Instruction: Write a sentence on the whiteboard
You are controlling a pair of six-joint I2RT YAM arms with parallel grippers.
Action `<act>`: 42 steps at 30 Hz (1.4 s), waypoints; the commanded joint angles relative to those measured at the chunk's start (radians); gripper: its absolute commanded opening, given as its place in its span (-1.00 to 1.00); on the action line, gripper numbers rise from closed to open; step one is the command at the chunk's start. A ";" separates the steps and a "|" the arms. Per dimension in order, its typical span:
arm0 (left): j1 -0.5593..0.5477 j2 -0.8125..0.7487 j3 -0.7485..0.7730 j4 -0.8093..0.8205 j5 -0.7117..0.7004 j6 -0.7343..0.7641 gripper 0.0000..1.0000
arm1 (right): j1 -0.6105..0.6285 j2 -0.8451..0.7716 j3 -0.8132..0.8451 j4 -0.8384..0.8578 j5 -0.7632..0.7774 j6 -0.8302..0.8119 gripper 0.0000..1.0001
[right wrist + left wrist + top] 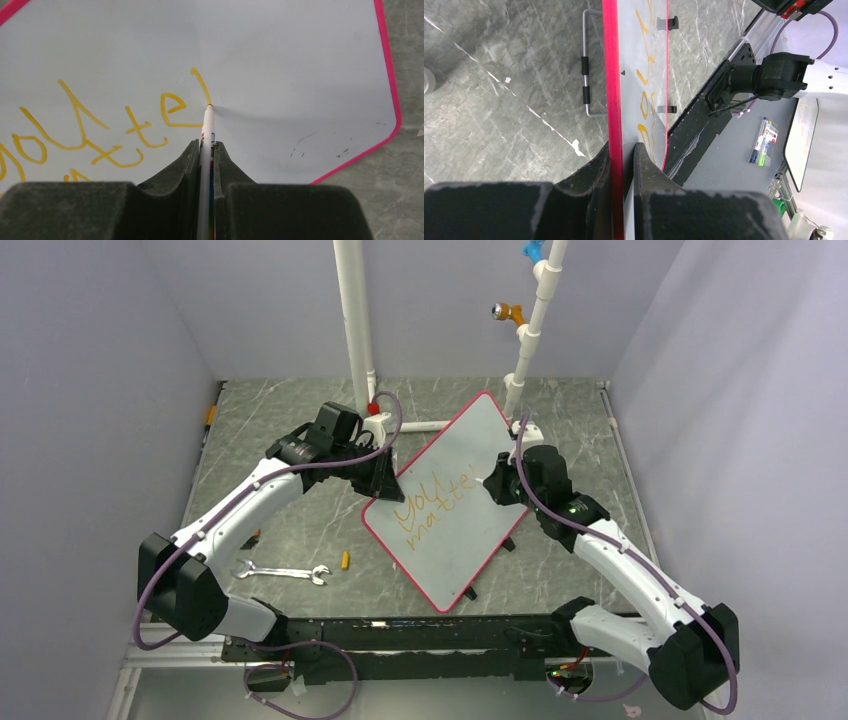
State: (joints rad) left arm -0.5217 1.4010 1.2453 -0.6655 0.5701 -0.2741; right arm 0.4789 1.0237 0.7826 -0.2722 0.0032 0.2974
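Left pincer (621, 148) clamps the whiteboard (470, 440) by its red rim. Right pincer (206, 146) grips a marker (207, 122) — tip on the board, at the last stroke of the sentence (432, 508).

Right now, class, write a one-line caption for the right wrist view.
The right gripper holds a white marker, its tip on the whiteboard at the last stroke of the orange-yellow sentence.

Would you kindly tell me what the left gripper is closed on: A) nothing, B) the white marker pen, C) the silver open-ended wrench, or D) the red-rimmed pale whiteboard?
D: the left wrist view shows the left gripper pinching the edge of the red-rimmed pale whiteboard, while the white marker pen sits in the right gripper.
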 commanded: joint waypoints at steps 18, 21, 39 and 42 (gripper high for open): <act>0.016 -0.046 0.009 0.066 -0.146 0.105 -1.00 | 0.003 0.045 0.081 -0.028 -0.014 0.010 -1.00; 0.015 -0.048 0.006 0.067 -0.145 0.105 -1.00 | 0.004 0.070 0.109 -0.019 -0.013 0.006 -1.00; 0.015 -0.054 0.005 0.066 -0.145 0.102 -1.00 | 0.002 0.135 0.269 -0.073 0.068 0.007 -1.00; 0.014 -0.055 0.004 0.066 -0.150 0.105 -1.00 | 0.003 0.083 0.284 -0.101 0.070 0.009 -1.00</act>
State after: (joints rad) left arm -0.5228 1.3861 1.2434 -0.6712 0.5644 -0.2741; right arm 0.4774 1.1759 1.0077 -0.3382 0.0540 0.3092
